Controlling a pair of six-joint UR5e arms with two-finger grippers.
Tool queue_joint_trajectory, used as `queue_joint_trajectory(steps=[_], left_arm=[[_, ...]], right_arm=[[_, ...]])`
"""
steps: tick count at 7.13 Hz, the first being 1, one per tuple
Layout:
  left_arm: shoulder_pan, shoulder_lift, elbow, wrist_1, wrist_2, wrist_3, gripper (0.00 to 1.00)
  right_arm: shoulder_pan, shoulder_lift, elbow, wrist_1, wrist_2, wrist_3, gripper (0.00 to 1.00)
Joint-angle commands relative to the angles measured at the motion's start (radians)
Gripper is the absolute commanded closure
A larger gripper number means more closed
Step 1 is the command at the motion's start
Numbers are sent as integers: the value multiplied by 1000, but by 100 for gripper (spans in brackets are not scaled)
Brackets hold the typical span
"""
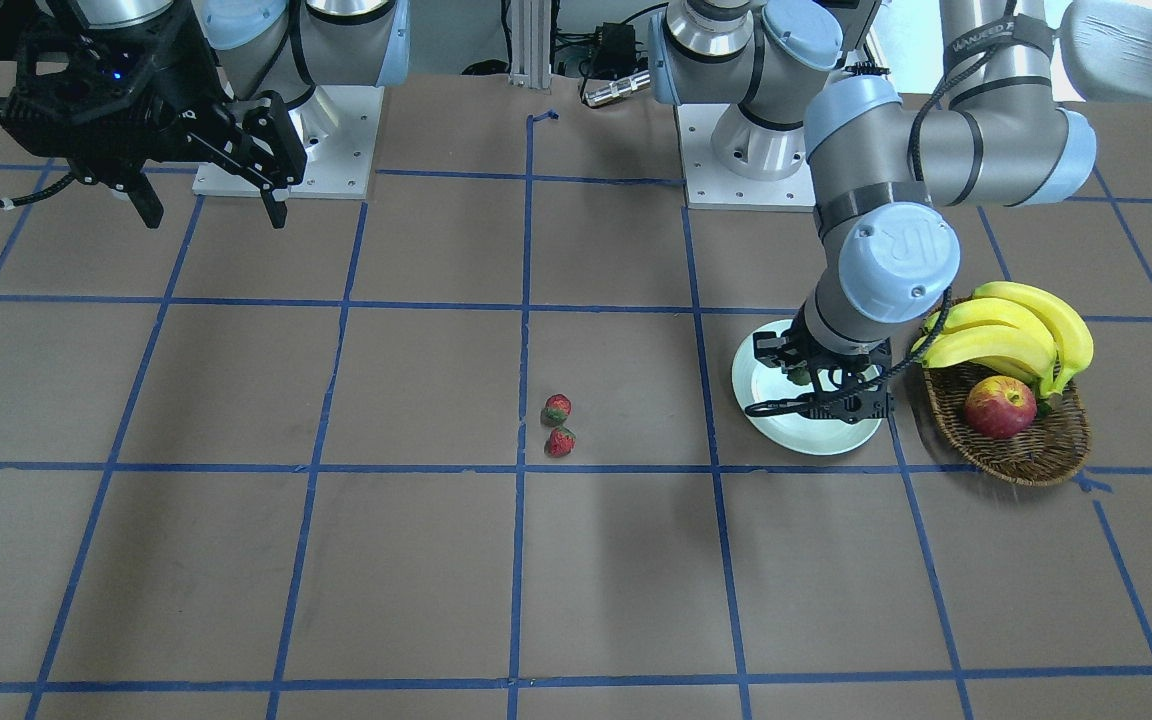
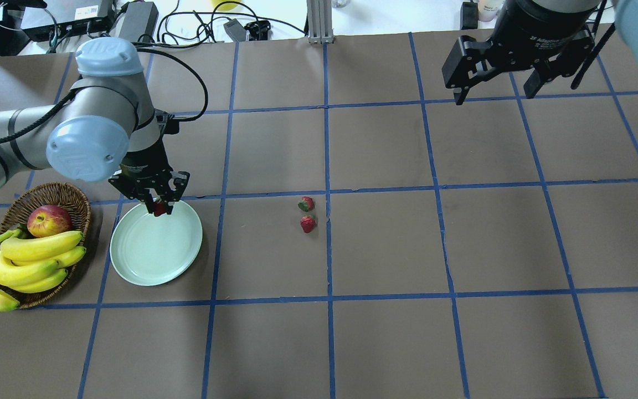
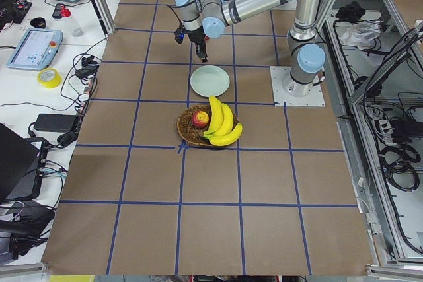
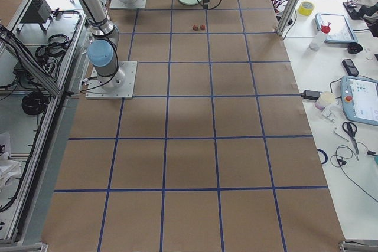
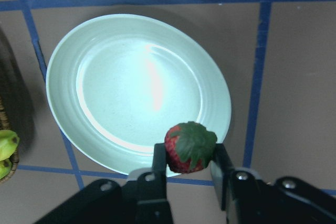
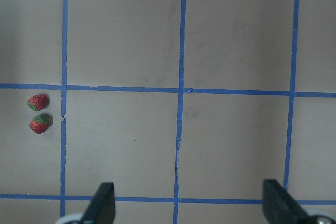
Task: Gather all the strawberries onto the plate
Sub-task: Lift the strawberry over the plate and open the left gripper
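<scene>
Left gripper [image 5: 190,155] holds one strawberry [image 5: 187,147] over the rim of the mint-green plate [image 2: 150,260].

Its two fingers are clamped on the berry's sides, with the green cap facing the wrist camera; the berry does not touch the plate. Two other strawberries [image 2: 307,214] lie close together on the brown table [image 2: 385,332] beside a blue tape line [image 2: 328,244], well apart from the plate. The right gripper [image 2: 493,95] hangs with its jaws spread wide and nothing between them. A wicker basket [image 2: 72,194] with an apple [image 2: 49,220] and bananas [image 2: 25,260] sits just beside the plate. The left arm's pale blue joint cap [image 2: 103,51] bears a "UR" mark; the lettering on the right gripper's body is too small to read.
</scene>
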Motion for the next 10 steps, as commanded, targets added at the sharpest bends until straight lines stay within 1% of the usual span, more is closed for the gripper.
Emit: queue_joint_trajectory(steps=[1, 3, 4, 5, 6, 7, 8, 9, 10], left_arm=[[104, -21, -79, 88, 1, 43, 100], [115, -54, -106, 143, 19, 58, 100], [115, -62, -106, 143, 21, 61, 45], [114, -62, -106, 141, 24, 55, 0], [114, -56, -100, 143, 13, 61, 0], [97, -21, -95, 131, -19, 31, 0], [85, 1, -90, 120, -85, -45, 0], [30, 2, -89, 130, -196, -117, 0], [-72, -7, -64, 162, -222, -223, 0]], right_arm=[[0, -1, 0, 0, -2, -2, 0], [0, 1, 0, 0, 1, -2, 0], [0, 1, 0, 0, 0, -2, 0], [1, -1, 0, 0, -2, -2, 0], [0, -1, 0, 0, 0, -2, 0], [0, -1, 0, 0, -2, -2, 0], [0, -1, 0, -1, 1, -2, 0], [0, -1, 0, -1, 1, -3, 0], [0, -1, 0, -1, 1, -3, 0]])
